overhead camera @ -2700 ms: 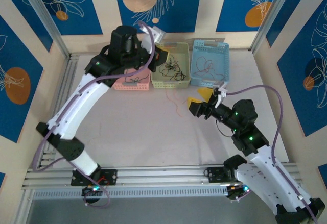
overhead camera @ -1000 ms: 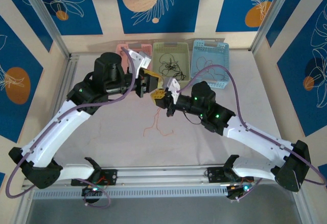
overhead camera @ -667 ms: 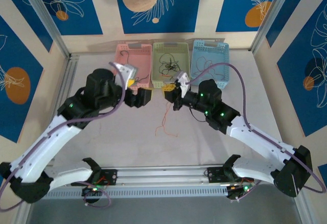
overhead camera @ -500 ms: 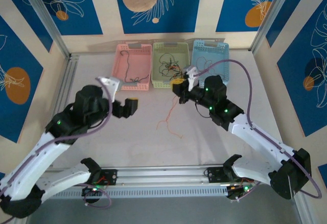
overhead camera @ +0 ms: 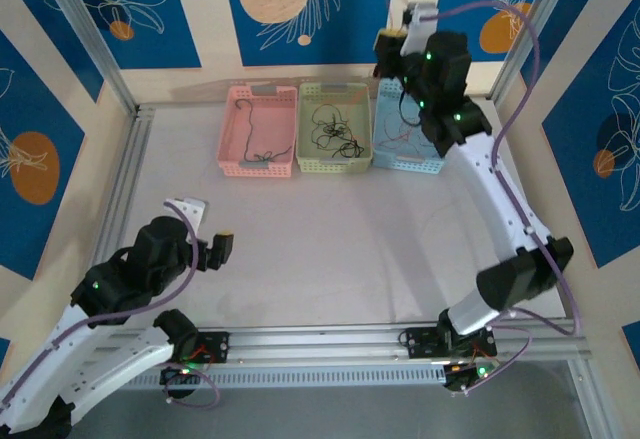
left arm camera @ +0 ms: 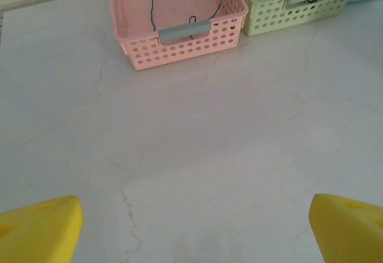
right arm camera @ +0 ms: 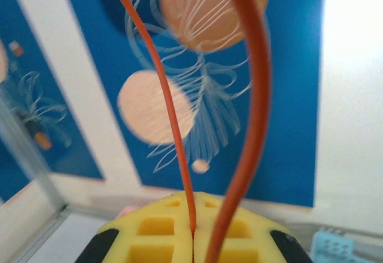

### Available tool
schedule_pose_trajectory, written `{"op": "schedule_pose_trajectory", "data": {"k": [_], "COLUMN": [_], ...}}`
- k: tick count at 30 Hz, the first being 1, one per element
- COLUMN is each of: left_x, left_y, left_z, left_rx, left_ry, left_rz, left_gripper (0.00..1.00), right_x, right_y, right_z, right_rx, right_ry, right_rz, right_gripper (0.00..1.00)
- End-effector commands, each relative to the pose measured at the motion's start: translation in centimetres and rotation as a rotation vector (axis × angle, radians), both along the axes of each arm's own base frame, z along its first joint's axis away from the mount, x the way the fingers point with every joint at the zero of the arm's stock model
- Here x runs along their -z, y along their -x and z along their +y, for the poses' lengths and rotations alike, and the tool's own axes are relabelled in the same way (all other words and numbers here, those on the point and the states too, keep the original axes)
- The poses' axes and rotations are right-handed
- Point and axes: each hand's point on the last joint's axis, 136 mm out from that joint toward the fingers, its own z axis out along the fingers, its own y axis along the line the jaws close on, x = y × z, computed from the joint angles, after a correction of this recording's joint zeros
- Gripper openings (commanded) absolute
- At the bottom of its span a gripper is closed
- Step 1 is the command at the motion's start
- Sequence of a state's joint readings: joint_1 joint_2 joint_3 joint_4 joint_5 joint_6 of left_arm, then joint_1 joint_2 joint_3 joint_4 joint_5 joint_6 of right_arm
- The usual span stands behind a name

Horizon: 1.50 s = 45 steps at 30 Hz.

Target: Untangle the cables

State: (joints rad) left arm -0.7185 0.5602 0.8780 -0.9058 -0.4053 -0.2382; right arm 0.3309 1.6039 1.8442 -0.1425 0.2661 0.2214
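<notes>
My right gripper is shut on a thin orange cable, pinched between the yellow fingers. Two strands of it rise in front of the blue wall. From above, the right gripper is raised high over the blue basket. Thin reddish wire lies in that basket. A tangle of black cables lies in the green basket. One dark cable lies in the pink basket. Low at the near left, my left gripper is open with bare table between its fingertips.
The three baskets stand side by side at the back of the table. The left wrist view has the pink basket and the green basket straight ahead across open table. Aluminium rails run along the near edge.
My left gripper opened, let go and drew back to the near left. My right gripper lifted the orange cable from the table's middle to high above the blue basket.
</notes>
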Motion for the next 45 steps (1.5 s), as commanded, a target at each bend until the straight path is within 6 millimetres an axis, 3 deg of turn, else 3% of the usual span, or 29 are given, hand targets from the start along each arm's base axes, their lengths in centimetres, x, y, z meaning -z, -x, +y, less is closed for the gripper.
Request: {"op": "schedule_pose_trajectory", "data": {"k": [1, 4, 7, 14, 20, 23, 27, 30, 38, 44, 45], "left_x": [0.0, 0.1, 0.1, -0.1, -0.2, -0.2, -0.2, -0.1, -0.2, -0.2, -0.2], "left_y": [0.0, 0.0, 0.1, 0.5, 0.5, 0.5, 0.5, 0.5, 0.6, 0.6, 0.5], "left_z": [0.2, -0.2, -0.3, -0.8, -0.7, -0.7, -0.8, -0.8, -0.7, -0.7, -0.6], "left_rx": [0.015, 0.034, 0.039, 0.072, 0.068, 0.068, 0.072, 0.074, 0.073, 0.066, 0.061], "left_ry": [-0.024, -0.016, -0.013, 0.019, 0.021, 0.023, 0.026, 0.026, 0.032, 0.032, 0.032], "left_rz": [-0.026, -0.025, -0.025, -0.035, -0.042, -0.043, -0.042, -0.041, -0.044, -0.041, -0.042], "left_gripper": [0.96, 0.96, 0.96, 0.96, 0.97, 0.97, 0.97, 0.97, 0.98, 0.98, 0.98], "right_x": [1.2, 0.8, 2.5, 8.8, 16.1, 19.4, 21.5, 21.2, 18.4, 16.5, 17.0], "right_y": [-4.5, -8.0, -11.2, -15.4, -17.4, -17.1, -16.0, -14.9, -11.0, -5.8, -4.7], "right_z": [-3.6, -6.9, -9.6, -14.6, -15.4, -15.2, -15.2, -15.4, -16.3, -14.7, -14.5], "right_rx": [0.178, 0.253, 0.341, 0.489, 0.511, 0.498, 0.484, 0.480, 0.465, 0.367, 0.357], "right_ry": [0.016, -0.058, -0.053, -0.080, -0.051, -0.068, -0.097, -0.096, -0.134, -0.169, -0.174], "right_rz": [0.059, 0.085, 0.123, 0.226, 0.369, 0.457, 0.511, 0.512, 0.485, 0.428, 0.429], "right_gripper": [0.00, 0.00, 0.00, 0.00, 0.00, 0.03, 0.43, 0.53, 0.54, 0.53, 0.53]}}
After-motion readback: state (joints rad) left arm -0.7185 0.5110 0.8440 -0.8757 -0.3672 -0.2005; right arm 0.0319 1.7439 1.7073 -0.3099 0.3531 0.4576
